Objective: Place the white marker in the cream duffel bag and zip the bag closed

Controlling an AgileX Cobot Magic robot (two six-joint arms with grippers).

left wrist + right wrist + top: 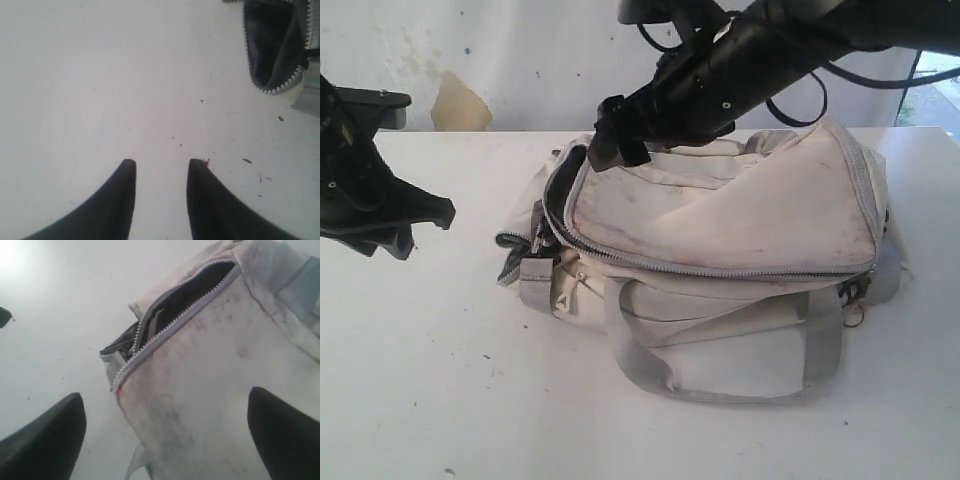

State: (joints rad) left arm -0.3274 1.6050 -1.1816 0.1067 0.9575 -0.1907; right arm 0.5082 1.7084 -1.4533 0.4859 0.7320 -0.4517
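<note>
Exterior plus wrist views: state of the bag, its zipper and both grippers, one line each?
cream duffel bag: lying on the table, not fully closed.
zipper: open at the end under the right arm, dark interior showing; how far along it is open, cannot tell.
white marker: not visible in any view.
left gripper: partly closed, empty, over bare table beside the bag.
right gripper: wide open, empty, above the bag.
</note>
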